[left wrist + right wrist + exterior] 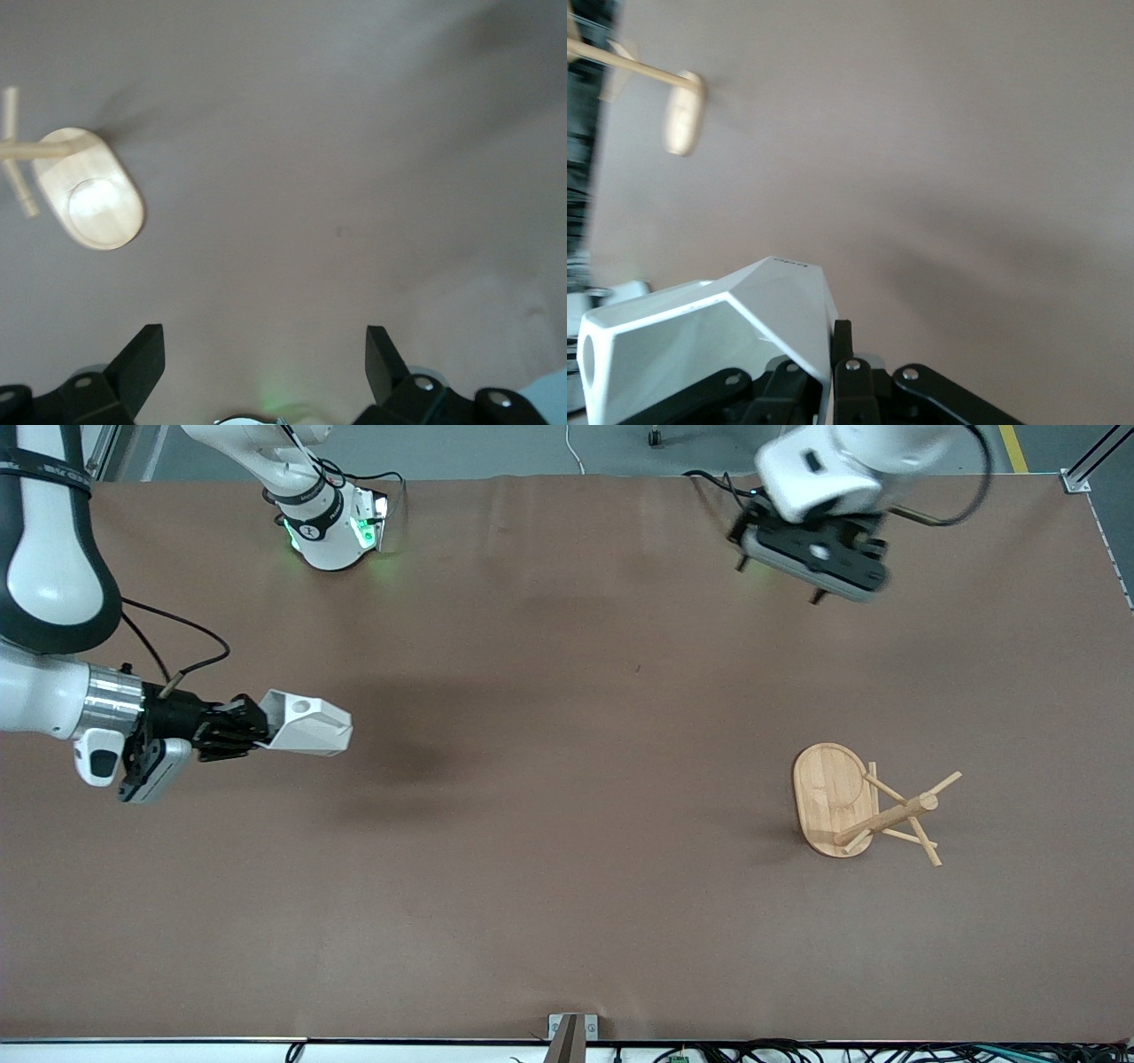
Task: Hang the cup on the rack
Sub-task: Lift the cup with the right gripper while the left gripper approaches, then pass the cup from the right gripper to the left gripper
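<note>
arms: glossy white shells, black joint bands | wrists: silver ring, black cables | bases: green lights | right claw [252, 731]: black linkage, silver screws

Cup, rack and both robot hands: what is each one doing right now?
Cup: lifted off the table, lying sideways, held by the right gripper.
Rack: standing on the table toward the left arm's end, no cup on its pegs.
Right gripper: jaws shut on the cup, up over bare table.
Left gripper: jaws open, holding nothing, moving above the table.
</note>
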